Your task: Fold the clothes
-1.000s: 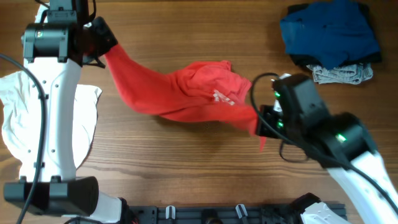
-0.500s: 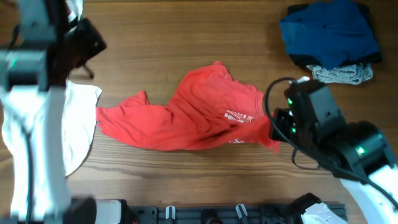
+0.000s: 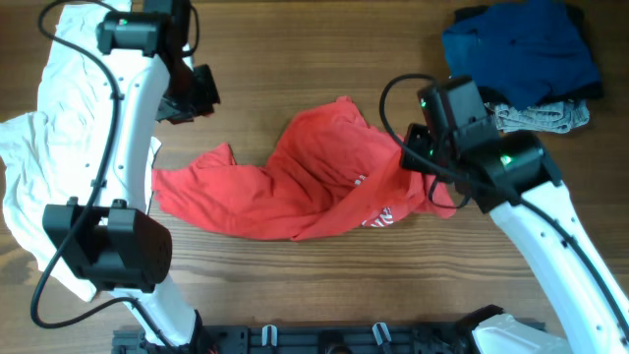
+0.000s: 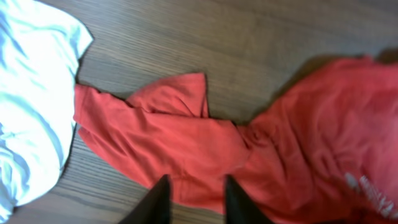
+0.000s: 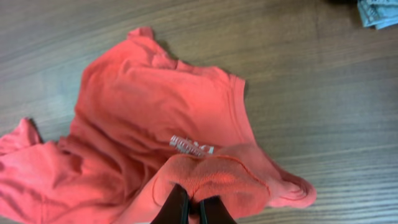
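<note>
Currently, the red T-shirt (image 3: 295, 187) lies crumpled at the middle of the wooden table (image 3: 295, 39), stretched from left to right. One sleeve points left, and its tip sits just beside the edge of the white shirt (image 3: 25, 206), which is heaped along the left side of the table. The white chest lettering (image 5: 191, 147) faces up near the right side of the garment.

Right gripper (image 5: 191, 200) — its fingers are pressed together on a bunched fold of red fabric at the right edge of the T-shirt. The pinched fold is doubled over toward the lettering. The rest of the garment rests on the wood.

Left gripper (image 4: 196, 182) — its fingers are spread, with nothing between them. It hangs above the table on the far left, clear of the cloth. Its wrist view looks down on the left sleeve.

The blue garment (image 3: 521, 49) is piled at the far right corner. The grey piece (image 3: 541, 116) touches it on the near side. Both lie apart from the T-shirt.
</note>
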`<action>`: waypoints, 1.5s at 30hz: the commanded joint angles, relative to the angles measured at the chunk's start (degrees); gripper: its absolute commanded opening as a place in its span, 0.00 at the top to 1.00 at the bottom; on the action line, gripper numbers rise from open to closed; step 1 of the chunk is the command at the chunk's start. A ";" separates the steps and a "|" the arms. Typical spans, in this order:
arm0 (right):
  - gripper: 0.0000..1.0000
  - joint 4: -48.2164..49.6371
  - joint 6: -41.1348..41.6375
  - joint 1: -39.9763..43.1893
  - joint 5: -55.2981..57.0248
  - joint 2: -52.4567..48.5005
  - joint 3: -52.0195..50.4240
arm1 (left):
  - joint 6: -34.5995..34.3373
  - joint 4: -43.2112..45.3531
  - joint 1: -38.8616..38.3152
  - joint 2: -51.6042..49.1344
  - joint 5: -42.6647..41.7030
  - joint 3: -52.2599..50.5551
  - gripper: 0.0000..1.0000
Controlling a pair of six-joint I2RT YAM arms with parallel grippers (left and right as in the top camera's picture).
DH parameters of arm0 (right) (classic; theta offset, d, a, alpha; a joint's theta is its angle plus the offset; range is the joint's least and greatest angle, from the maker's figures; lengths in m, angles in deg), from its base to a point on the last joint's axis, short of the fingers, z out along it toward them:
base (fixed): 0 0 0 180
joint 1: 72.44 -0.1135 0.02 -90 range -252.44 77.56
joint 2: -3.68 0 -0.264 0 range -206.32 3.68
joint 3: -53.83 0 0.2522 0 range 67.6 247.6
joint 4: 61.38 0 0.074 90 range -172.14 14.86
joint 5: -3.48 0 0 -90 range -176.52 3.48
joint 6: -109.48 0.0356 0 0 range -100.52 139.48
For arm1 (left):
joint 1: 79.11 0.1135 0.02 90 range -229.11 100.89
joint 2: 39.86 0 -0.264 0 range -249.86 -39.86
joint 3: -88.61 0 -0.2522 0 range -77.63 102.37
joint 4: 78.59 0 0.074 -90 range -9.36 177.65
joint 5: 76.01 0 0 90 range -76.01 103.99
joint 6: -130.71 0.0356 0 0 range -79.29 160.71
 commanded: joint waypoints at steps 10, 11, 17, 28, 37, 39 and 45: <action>0.95 2.34 -4.85 2.25 -2.01 -2.99 1.11 | 23.06 20.87 -12.37 0.00 -9.99 -26.05 0.24; 0.96 2.32 -4.87 2.25 -2.01 -2.99 1.11 | 23.78 22.73 -13.14 -0.17 -10.08 -27.47 0.23; 0.96 2.27 -4.92 2.25 -2.01 -2.99 1.11 | 24.63 31.30 -14.93 -2.34 -10.05 -32.94 0.26; 0.95 2.27 -4.94 2.25 -1.77 -2.99 1.11 | 24.06 36.79 -14.93 -5.73 -7.91 -32.94 0.96; 0.95 1.75 -4.90 2.25 -1.79 -2.99 1.11 | 11.89 41.44 -12.37 -3.85 8.24 -17.38 0.96; 0.96 1.79 -4.85 2.25 -1.79 -2.99 1.11 | 11.89 47.21 -11.52 -3.85 8.44 -14.71 0.96; 0.95 1.79 -4.76 2.25 -1.81 -2.99 1.11 | 11.93 65.77 -10.40 -3.85 10.49 -14.19 0.96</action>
